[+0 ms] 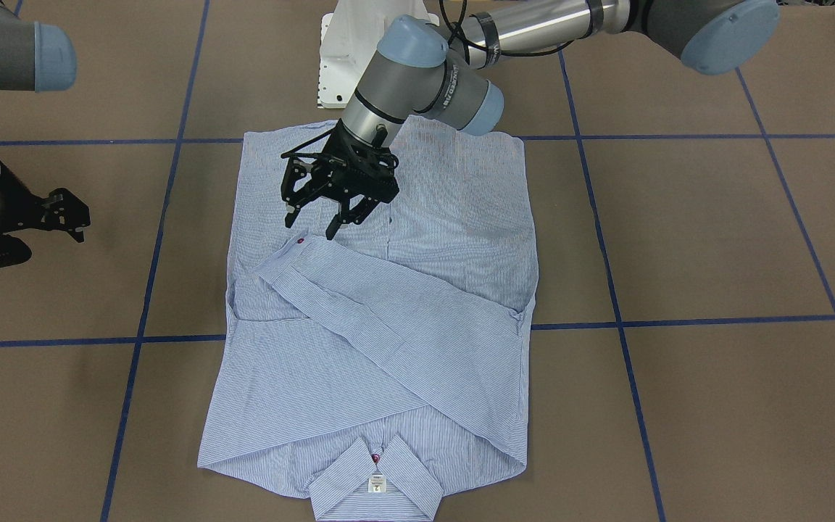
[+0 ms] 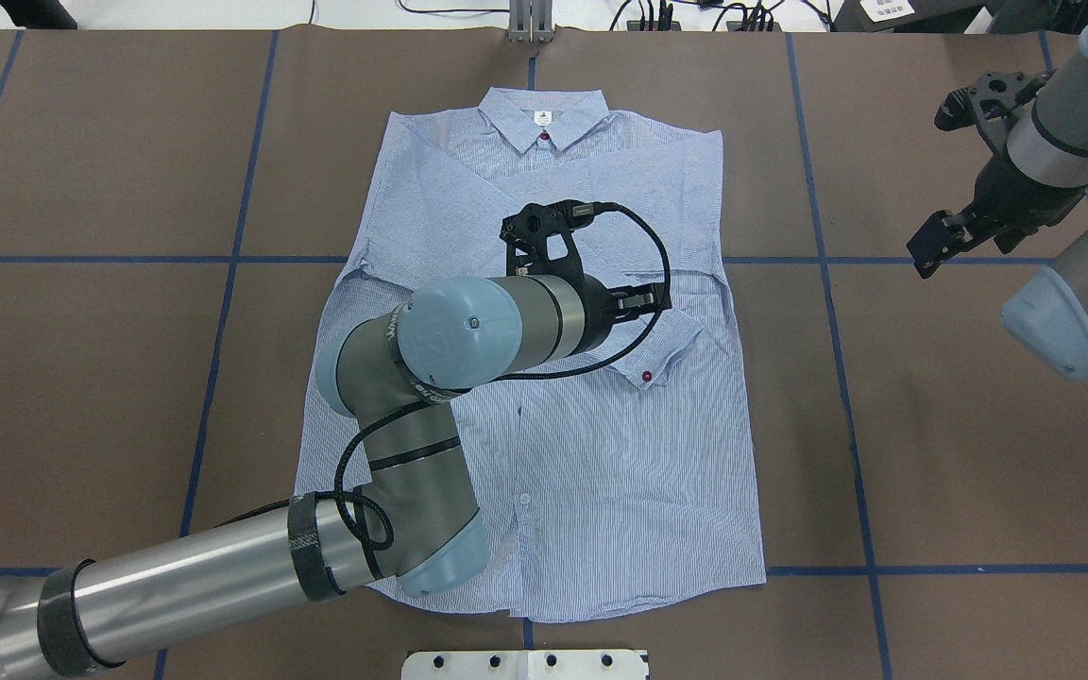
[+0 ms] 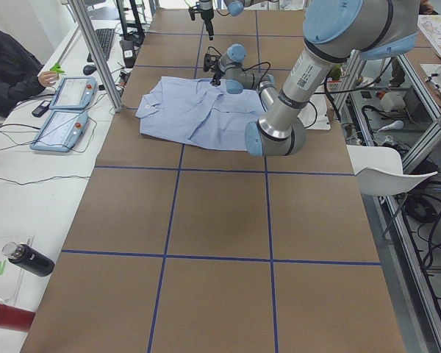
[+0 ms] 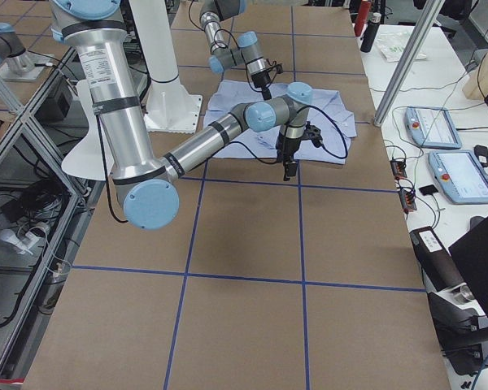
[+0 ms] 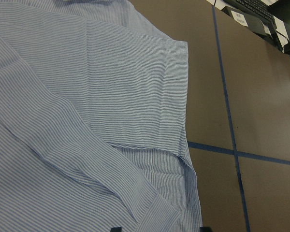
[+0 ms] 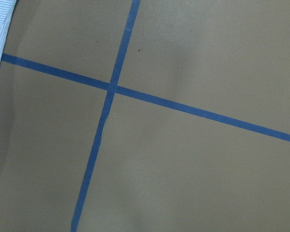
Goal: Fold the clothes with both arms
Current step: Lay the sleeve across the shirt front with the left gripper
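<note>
Left gripper [image 1: 311,226] is held spread and empty over the shirt [image 1: 461,217].
Fingertips are poised just above the folded-in sleeve's cuff [image 1: 300,243]. The shirt is laid flat mid-table [image 1: 678,239], collar away from the robot. Right gripper [image 1: 69,217] is positioned off the cloth, state not discernible.

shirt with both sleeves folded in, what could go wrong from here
The open left gripper hangs right beside the top sleeve's cuff; a careless move could snag it and undo the fold. Its black cable loops over the shirt and might drag fabric. The right gripper sits over bare table, so a one-sided lift could skew the shirt.
</note>
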Tool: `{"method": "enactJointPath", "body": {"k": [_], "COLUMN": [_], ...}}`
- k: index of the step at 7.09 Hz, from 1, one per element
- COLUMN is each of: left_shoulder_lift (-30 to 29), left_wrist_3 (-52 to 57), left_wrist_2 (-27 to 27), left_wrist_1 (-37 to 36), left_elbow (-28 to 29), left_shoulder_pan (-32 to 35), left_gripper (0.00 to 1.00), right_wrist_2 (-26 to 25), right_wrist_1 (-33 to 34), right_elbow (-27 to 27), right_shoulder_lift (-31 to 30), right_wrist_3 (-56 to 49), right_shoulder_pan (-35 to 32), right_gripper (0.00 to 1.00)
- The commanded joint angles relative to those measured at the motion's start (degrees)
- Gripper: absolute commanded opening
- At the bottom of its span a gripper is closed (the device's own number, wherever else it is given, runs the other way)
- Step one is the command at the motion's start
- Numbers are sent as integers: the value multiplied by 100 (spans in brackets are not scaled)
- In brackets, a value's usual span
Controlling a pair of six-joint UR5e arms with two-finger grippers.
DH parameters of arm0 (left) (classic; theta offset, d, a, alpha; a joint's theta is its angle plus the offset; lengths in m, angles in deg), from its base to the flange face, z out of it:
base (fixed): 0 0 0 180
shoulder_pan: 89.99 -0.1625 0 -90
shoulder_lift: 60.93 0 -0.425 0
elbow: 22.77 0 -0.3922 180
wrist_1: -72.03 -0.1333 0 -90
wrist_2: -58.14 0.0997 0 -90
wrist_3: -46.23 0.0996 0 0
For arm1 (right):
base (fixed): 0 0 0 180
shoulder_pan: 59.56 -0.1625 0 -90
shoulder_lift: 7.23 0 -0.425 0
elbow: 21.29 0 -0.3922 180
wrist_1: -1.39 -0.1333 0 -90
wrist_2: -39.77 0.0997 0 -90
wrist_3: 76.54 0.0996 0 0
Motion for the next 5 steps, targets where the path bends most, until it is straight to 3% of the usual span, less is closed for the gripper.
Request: {"method": "enactJointPath", "body": {"k": [1,3,5], "left_shoulder_lift": [110,836,1243], "left_wrist_3": [122,157,192], "left_wrist_2": [-11,-72,-415], "left_wrist_1": [-37,-308,-1386], "left_elbow": [-272,-937,-1877], "left_shoulder_pan": [-12,-3,127], "left_gripper": [100,100,100], "right_wrist_2": [194,328,485], "right_wrist_1": [-144,-809,-1478], "right_elbow": [6,41,67], "right_shoulder_lift": [10,-86,-96], "right_wrist_3": [18,515,1420], "right_shoulder_pan": [-9,-9,17], "right_gripper": [100,100,100]}}
